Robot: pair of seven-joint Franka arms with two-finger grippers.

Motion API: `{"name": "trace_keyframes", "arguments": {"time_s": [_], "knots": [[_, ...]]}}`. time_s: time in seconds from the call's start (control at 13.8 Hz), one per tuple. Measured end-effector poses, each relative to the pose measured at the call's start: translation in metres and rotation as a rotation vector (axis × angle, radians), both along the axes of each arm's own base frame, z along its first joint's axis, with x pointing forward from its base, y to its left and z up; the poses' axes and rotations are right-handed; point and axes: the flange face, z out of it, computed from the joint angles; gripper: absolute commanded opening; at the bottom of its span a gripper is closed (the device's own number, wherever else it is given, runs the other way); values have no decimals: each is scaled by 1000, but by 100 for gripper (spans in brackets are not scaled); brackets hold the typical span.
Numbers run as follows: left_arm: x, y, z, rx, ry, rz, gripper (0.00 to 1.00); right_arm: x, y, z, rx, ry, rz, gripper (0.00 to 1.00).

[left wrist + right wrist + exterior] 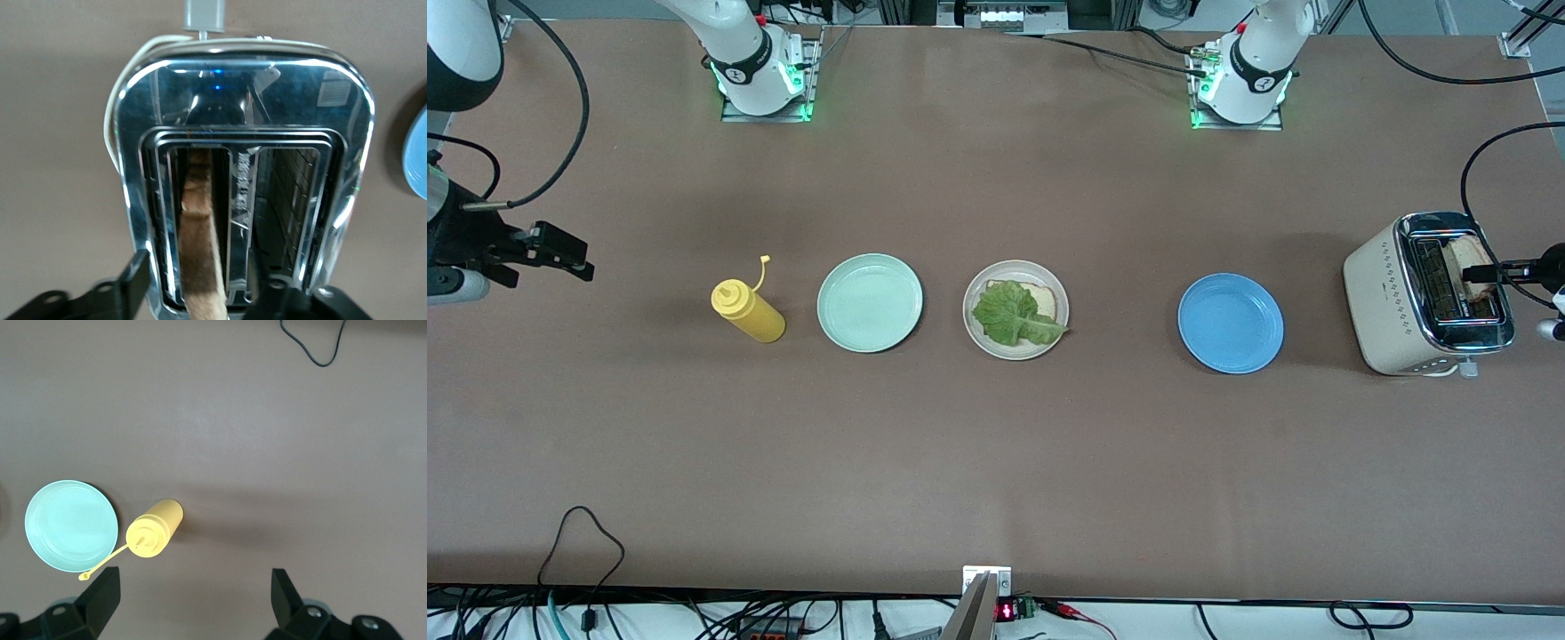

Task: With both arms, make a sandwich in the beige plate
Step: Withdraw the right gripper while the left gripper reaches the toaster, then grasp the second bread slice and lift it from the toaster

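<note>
We see a brown table [996, 444] with a cream and chrome toaster [1392, 302] at the left arm's end. A row of plates runs from there toward the right arm's end: a blue plate [1230, 323], the beige plate [978, 333] at the middle, then a mint-green plate [870, 302], with a yellow squeeze bottle [749, 311] just beside the green one.

On the beige plate lies one bread slice [1047, 302] with a crinkly lettuce leaf [1014, 316] on top, covering most of it.

The left gripper [207, 293] hangs over the toaster, its fingers [133, 280] standing either side of a toast slice [200, 260] that rises from one slot. The fingers are partly closed, but they do not touch the toast: there is a gap between the fingertips and the slice.

The right gripper [197, 593] waits in the air over bare table at the right arm's end, its fingers spread wide and holding nothing. Much of both arms is cut off in the front view.
</note>
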Motion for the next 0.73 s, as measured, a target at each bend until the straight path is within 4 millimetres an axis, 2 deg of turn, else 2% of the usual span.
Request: {"name": "trace_keyframes", "arguments": {"time_s": [0.07,0.29,0.58,0.73], "knots": [[0,2,0,1,-10,-7,3,-2,4,2,-4,-2,4,100],[0,3,-1,0,-15,-11,1,-4,17,7,-7,-10,17,100],[2,-3,11,2,-28,-21,1,-10,3,14,-1,-19,-1,100],[4,-6,33,2,-30,-22,1,-17,-3,18,9,-22,-6,100]]}}
